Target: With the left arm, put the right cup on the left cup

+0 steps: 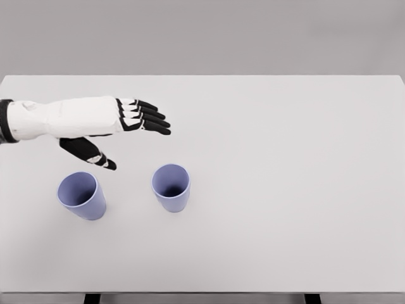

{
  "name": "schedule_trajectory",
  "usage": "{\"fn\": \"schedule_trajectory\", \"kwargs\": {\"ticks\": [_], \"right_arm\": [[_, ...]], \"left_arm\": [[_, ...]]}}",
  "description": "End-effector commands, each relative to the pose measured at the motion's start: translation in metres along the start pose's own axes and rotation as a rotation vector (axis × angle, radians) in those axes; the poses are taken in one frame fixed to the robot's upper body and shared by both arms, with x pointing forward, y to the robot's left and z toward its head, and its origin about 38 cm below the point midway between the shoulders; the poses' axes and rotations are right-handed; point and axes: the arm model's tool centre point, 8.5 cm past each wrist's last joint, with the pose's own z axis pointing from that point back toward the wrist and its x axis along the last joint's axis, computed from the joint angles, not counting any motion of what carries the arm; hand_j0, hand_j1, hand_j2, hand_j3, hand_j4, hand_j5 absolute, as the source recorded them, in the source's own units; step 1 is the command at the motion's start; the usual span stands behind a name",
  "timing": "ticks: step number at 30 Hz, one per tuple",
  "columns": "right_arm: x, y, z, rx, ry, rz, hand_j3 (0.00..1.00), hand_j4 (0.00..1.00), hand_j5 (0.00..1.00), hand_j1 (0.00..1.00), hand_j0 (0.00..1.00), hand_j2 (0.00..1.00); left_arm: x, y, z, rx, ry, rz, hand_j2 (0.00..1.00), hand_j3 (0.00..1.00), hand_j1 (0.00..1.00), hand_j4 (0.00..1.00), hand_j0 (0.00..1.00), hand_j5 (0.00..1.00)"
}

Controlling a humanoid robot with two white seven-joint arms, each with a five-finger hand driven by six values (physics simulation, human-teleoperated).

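Two lavender cups stand upright on the white table (285, 158). The left cup (82, 196) is near the front left; the right cup (171, 187) stands a short way to its right. My left hand (136, 139) hovers behind and between them, coming in from the left edge. Its black fingers (149, 117) are stretched out flat toward the right and the thumb (95, 154) points down toward the cups. It holds nothing and touches neither cup. The right arm does not show.
The table's front edge runs along the bottom of the view, with dark legs (92, 297) just below it. A plain grey wall lies behind the far edge.
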Motion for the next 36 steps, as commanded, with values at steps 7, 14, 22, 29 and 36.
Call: {"fn": "schedule_trajectory", "kwargs": {"ticks": [7,14,22,29,36], "right_arm": [[-0.011,0.0,0.001,-0.001,0.018,-0.003,1.0,1.0,1.0,1.0,1.0,1.0],[-0.011,0.0,0.001,-0.001,0.018,-0.002,1.0,1.0,1.0,1.0,1.0,1.0],[-0.011,0.0,0.001,-0.001,0.018,-0.002,1.0,1.0,1.0,1.0,1.0,1.0],[-0.011,0.0,0.001,-0.001,0.018,-0.002,1.0,1.0,1.0,1.0,1.0,1.0],[-0.01,0.0,0.001,-0.001,0.017,-0.002,1.0,1.0,1.0,1.0,1.0,1.0]], "left_arm": [[0.001,-0.014,-0.021,-0.025,-0.041,0.014,1.0,1.0,1.0,1.0,1.0,1.0],[0.003,-0.018,-0.039,-0.067,-0.056,-0.034,1.0,1.0,1.0,1.0,1.0,1.0],[0.006,-0.009,-0.036,-0.144,-0.095,0.043,1.0,1.0,1.0,1.0,1.0,1.0],[0.01,-0.02,-0.067,-0.162,-0.156,0.037,1.0,1.0,1.0,1.0,1.0,1.0],[0.005,-0.022,-0.063,-0.165,-0.138,0.043,1.0,1.0,1.0,1.0,1.0,1.0]]}}
